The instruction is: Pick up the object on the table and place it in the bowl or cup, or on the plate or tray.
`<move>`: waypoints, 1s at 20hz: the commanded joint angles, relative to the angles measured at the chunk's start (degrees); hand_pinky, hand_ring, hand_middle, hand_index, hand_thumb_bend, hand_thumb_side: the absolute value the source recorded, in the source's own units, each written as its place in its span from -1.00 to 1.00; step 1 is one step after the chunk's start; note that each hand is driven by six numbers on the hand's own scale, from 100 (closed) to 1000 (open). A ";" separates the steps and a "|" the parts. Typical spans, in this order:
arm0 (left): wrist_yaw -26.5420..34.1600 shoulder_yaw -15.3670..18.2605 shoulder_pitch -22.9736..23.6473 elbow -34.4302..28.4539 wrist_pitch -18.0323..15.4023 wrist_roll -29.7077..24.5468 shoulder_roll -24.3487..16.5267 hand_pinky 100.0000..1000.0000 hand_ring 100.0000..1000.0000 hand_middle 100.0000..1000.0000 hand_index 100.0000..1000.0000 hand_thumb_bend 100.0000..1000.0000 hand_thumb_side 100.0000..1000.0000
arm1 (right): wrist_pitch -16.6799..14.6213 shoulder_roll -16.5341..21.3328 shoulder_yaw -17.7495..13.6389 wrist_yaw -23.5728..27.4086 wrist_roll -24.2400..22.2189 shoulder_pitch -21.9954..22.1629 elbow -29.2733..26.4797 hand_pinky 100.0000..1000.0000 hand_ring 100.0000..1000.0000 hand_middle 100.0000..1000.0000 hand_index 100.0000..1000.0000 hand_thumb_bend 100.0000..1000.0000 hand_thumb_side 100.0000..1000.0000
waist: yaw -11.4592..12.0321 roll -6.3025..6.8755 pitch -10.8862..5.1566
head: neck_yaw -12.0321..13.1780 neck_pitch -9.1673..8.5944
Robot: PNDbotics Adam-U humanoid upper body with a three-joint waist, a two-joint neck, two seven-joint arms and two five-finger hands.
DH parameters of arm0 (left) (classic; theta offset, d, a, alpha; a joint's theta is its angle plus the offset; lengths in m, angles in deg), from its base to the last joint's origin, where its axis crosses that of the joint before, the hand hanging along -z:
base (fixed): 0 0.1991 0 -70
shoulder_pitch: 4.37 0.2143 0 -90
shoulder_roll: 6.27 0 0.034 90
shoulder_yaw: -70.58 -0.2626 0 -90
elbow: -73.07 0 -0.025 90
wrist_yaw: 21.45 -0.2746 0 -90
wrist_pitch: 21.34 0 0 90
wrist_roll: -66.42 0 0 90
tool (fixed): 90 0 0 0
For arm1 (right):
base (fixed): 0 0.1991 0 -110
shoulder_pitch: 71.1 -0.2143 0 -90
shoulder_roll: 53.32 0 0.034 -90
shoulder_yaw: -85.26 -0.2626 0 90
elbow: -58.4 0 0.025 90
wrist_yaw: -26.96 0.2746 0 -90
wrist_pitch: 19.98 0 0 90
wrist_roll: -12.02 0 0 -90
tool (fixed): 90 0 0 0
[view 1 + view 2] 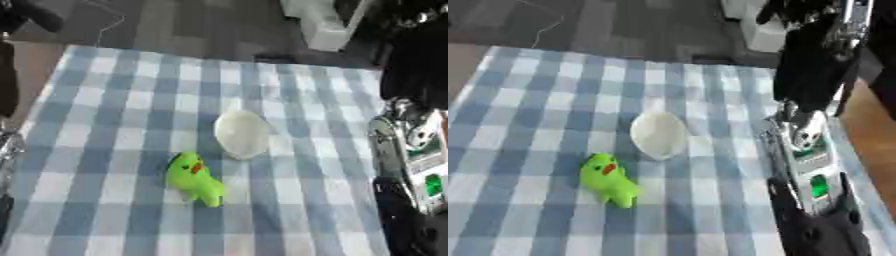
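Right hand (820, 232) showed at the upper right, pointing up, forearm running down toward the near right edge of the worktop (535, 90). It was dark and high in view; whether its fingers were open or curled could not be told. It held nothing that could be seen and sat well apart from the toy. Left hand: only a dark and silver sliver at the left edge of the left eye view, not enough to identify; recorded as not in view.

Task object: a bright green toy (194, 178), bird-like, with an orange patch near its top. It lay on the blue-and-white checked cloth near the middle of the worktop, slightly toward the near edge, long axis slanting toward the near right. Free on all sides.

Handling, judged: looks like a light, soft or rubbery moulded piece, not fragile, possibly a little slick. The rounded body is the widest part; a grasp across the middle of the body, fingers on one flank and thumb on the other, seems safest. The narrow lower end would likely twist out.

Container: a white bowl (241, 133), just beyond the toy toward the far right, near but not touching. It appeared upright, with nothing seen inside.
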 commanded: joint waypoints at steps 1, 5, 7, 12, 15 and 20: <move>0.11 0.47 -0.29 -1.00 -0.01 0.02 -0.33 -0.08 -0.19 0.43 0.52 -0.21 0.56 | 0.00 -0.07 -0.21 -0.33 -0.01 -0.76 -0.39 -0.57 -0.22 0.18 0.55 -1.00 0.67 | 0.08 0.60 -0.78 | -0.02 -0.45; 0.09 0.48 -0.27 -1.00 -0.03 0.01 -0.35 -0.08 -0.19 0.43 0.52 -0.21 0.56 | 0.02 -0.13 -0.18 -0.38 -0.05 -0.81 -0.38 -0.57 -0.22 0.18 0.55 -1.00 0.67 | 0.04 0.59 -0.74 | -0.18 -0.99; 0.06 0.52 -0.24 -1.00 -0.02 0.03 -0.34 -0.08 -0.19 0.43 0.52 -0.22 0.56 | 0.02 -0.25 -0.18 -0.36 -0.05 -0.83 -0.39 -0.56 -0.22 0.18 0.55 -1.00 0.67 | -0.01 0.61 -0.73 | -0.23 -1.47; -1.30 0.67 -0.13 -0.97 0.25 -0.86 -0.72 -0.07 -0.18 0.44 0.53 -0.21 0.57 | -0.02 -0.45 -0.19 -0.45 -0.04 -0.87 -0.46 -0.56 -0.22 0.18 0.55 -1.00 0.67 | -0.20 0.68 -0.76 | -0.24 -0.93; -10.02 0.86 0.41 0.63 2.15 -6.68 -1.93 -0.14 -0.19 0.46 0.56 -0.12 0.61 | 0.00 -0.50 -0.14 -0.47 -0.09 -0.87 -0.38 -0.56 -0.22 0.18 0.55 -1.00 0.67 | -0.48 0.76 -0.73 | -0.75 -0.33; -26.04 -2.72 2.72 3.05 2.66 -17.71 -5.82 -0.19 -0.16 0.48 0.55 -0.08 0.68 | -0.06 -0.59 0.05 -0.54 -0.28 -0.98 -0.39 -0.56 -0.22 0.18 0.55 -1.00 0.67 | -1.04 1.46 -0.51 | 0.30 -0.06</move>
